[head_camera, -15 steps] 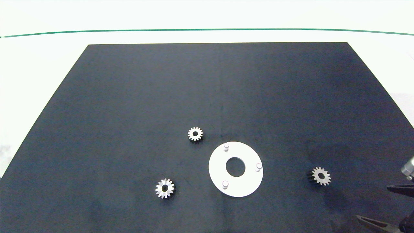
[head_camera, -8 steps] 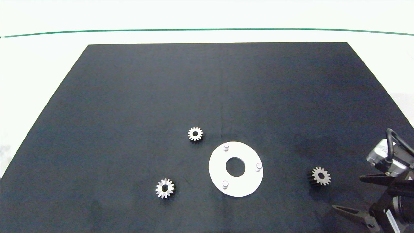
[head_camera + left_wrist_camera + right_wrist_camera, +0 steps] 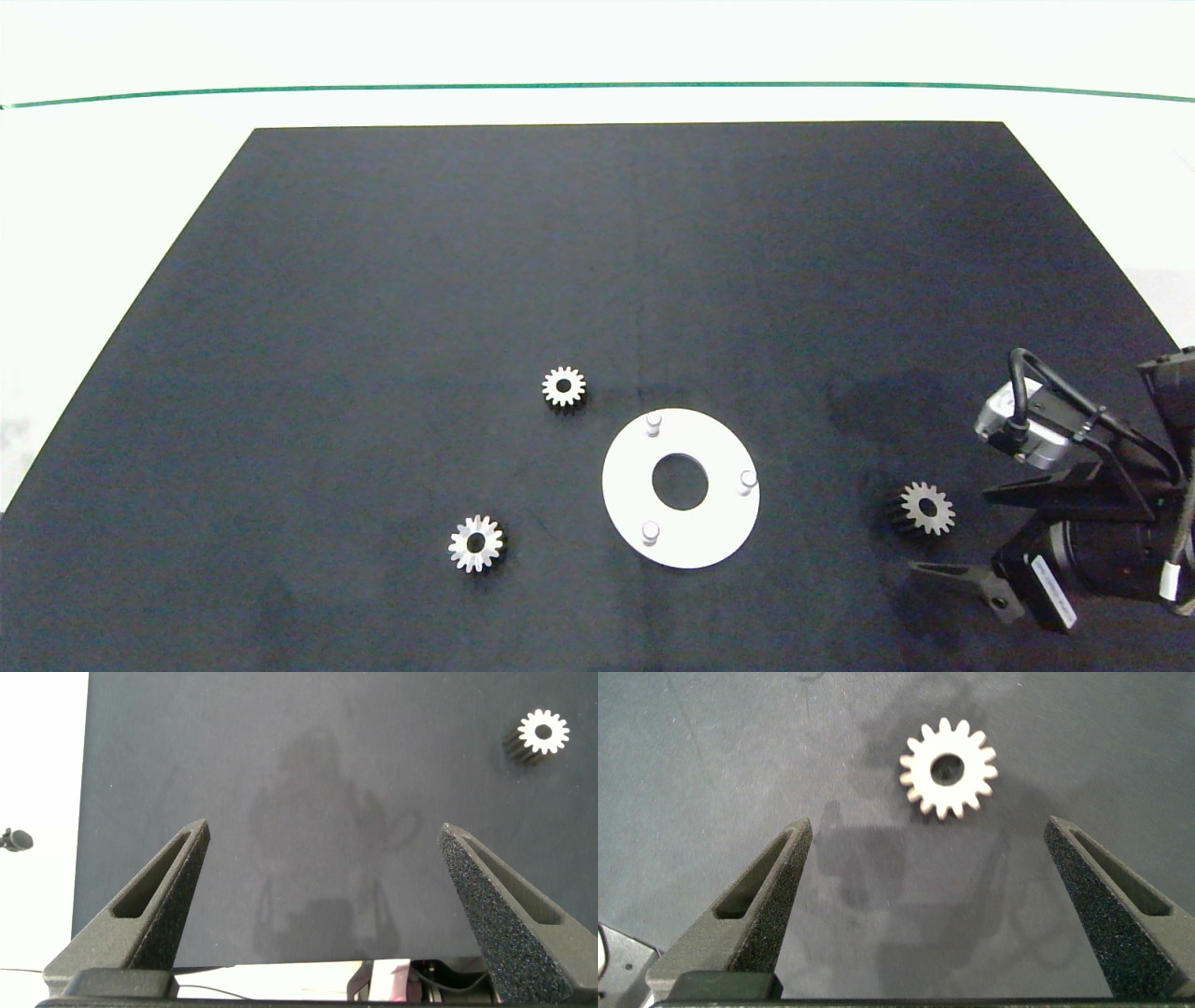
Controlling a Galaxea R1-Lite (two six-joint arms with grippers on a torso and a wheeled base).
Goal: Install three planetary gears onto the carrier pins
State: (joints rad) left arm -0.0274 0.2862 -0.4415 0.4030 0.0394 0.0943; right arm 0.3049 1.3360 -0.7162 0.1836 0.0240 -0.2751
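Observation:
Three planetary gears lie flat on the black mat: one [image 3: 564, 386] just beyond the disc's left side, one [image 3: 476, 543] at the near left, one [image 3: 925, 509] to the disc's right. The white disc [image 3: 624, 485] carries three bare carrier pins [image 3: 653, 423], [image 3: 748, 480], [image 3: 651, 532]. My right gripper [image 3: 952, 534] comes in from the right, open, its fingertips close beside the right-hand gear [image 3: 948, 767], which lies just ahead of the open gripper [image 3: 926, 826]. My left gripper [image 3: 322, 826] is open over bare mat, with a gear [image 3: 543, 733] far off to one side; it is outside the head view.
The black mat [image 3: 373, 280] covers most of the white table [image 3: 112, 187]. A green line [image 3: 597, 86] runs across the far side. The right arm's wrist camera and cable [image 3: 1027, 411] stand above the mat's right edge.
The right arm has come in from the right edge toward the right-hand gear, fingers still spread. Gears and disc have not moved.

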